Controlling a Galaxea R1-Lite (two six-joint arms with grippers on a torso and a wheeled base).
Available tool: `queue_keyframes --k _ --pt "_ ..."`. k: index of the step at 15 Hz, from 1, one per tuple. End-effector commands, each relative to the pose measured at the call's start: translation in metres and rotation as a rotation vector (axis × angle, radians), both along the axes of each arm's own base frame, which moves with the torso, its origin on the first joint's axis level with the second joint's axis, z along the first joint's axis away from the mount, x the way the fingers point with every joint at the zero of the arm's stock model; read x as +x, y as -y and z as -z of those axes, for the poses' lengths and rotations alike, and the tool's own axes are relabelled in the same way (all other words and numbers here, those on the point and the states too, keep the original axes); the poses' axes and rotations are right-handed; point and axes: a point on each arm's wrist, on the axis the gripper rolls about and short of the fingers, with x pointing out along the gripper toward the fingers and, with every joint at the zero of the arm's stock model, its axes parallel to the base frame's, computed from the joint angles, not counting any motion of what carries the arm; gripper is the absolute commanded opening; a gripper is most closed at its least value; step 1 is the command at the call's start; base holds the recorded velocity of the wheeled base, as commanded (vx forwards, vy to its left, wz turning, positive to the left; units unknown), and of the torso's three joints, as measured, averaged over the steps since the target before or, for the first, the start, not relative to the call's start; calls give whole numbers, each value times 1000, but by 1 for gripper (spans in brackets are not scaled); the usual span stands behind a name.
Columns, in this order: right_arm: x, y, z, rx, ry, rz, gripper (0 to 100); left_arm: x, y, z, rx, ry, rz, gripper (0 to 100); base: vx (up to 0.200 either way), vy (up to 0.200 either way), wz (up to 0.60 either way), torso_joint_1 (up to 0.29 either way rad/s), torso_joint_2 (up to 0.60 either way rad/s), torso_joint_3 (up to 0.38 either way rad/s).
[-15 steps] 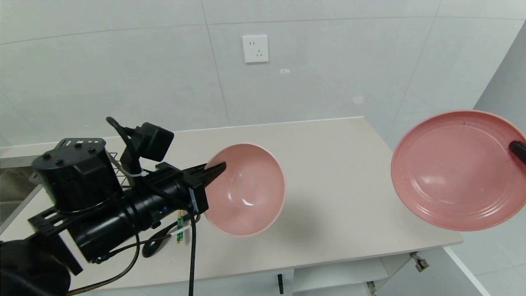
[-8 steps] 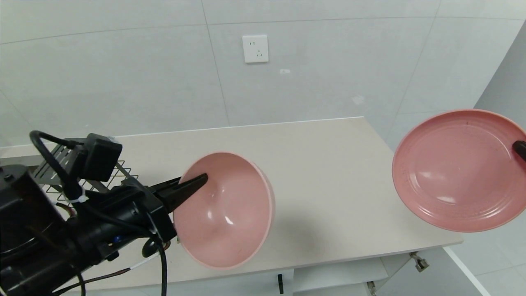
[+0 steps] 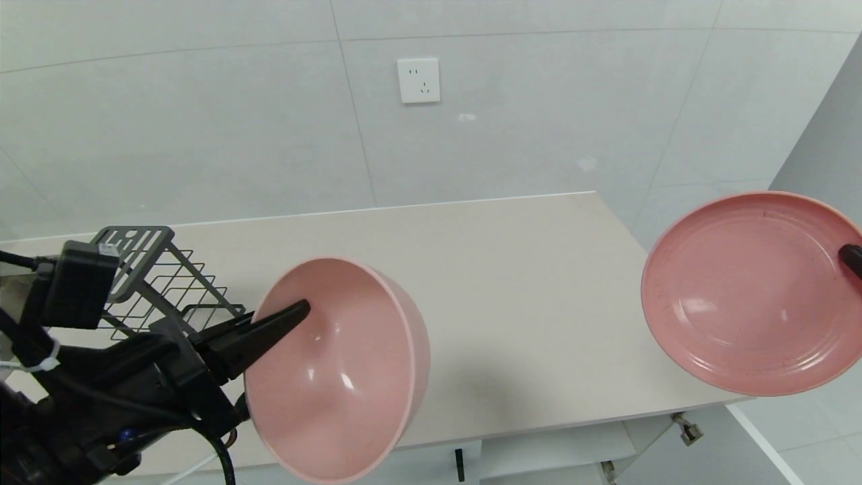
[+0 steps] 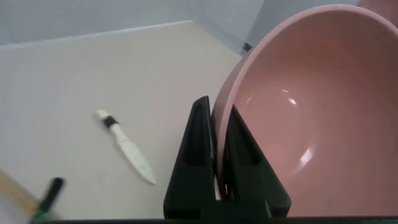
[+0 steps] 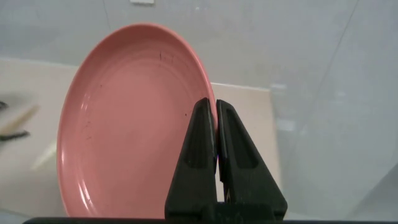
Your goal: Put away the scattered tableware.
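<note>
My left gripper (image 3: 296,313) (image 4: 217,115) is shut on the rim of a pink bowl (image 3: 340,367) (image 4: 298,124), held tilted above the front left of the beige counter (image 3: 512,269). At the far right my right gripper (image 3: 850,254) (image 5: 214,112) is shut on the rim of a pink plate (image 3: 751,289) (image 5: 130,118), which hangs tilted in the air past the counter's right end. A white knife (image 4: 127,147) with a dark band lies on the counter below the bowl, and the tip of a pair of chopsticks (image 4: 31,199) lies near it.
A black wire rack (image 3: 151,279) stands at the counter's left end, just behind my left arm. A wall socket (image 3: 418,79) sits on the tiled wall behind. A cupboard with an open door lies under the counter's front edge.
My left arm has drawn back to the left and upward with the bowl, uncovering the wire rack. The plate in my right gripper has dipped slightly.
</note>
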Motion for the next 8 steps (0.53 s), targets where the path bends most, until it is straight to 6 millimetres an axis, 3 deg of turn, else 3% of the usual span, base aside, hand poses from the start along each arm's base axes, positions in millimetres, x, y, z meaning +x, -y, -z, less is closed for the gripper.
queue_keyframes --k 1,6,8 --pt "0 -1 2 125 -53 -49 0 3 -2 4 78 39 -124 0 0 0 0 0 0 0" --pt "2 -3 -8 155 -27 -75 0 18 2 6 106 109 -299 0 0 0 0 0 0 0" --pt "-3 -8 -10 83 20 -96 0 30 8 10 154 170 -310 0 0 0 0 0 0 0"
